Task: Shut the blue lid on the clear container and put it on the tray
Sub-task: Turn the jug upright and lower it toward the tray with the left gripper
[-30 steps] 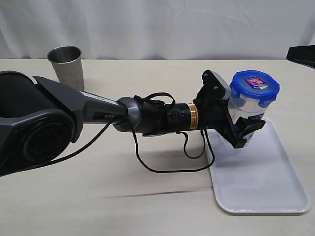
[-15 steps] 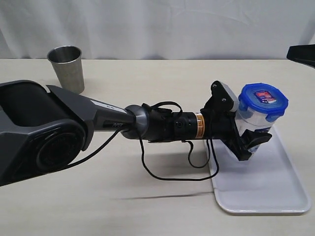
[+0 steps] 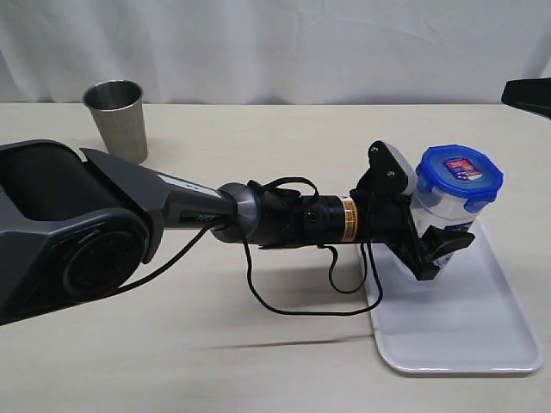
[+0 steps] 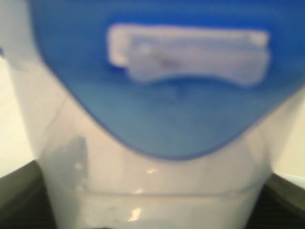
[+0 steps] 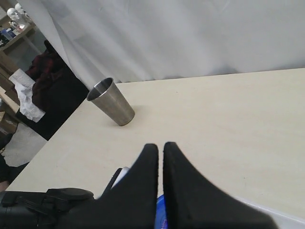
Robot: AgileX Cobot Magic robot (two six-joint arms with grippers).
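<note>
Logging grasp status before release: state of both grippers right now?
left gripper: partly open, holding the clear container.
right gripper: jaws closed, holding nothing.

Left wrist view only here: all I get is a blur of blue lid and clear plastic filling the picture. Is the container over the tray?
Observer: Yes. In the exterior view the left gripper holds the clear container, with the blue lid on top, above the far left part of the tray. The gripper hides the base, so I cannot tell whether it touches the tray.
Operator: Where is the other arm, and is it in the way?
Observer: It is not at the container. In the right wrist view the right gripper is shut on nothing and looks across the table toward the steel cup, which stands upright.
</note>
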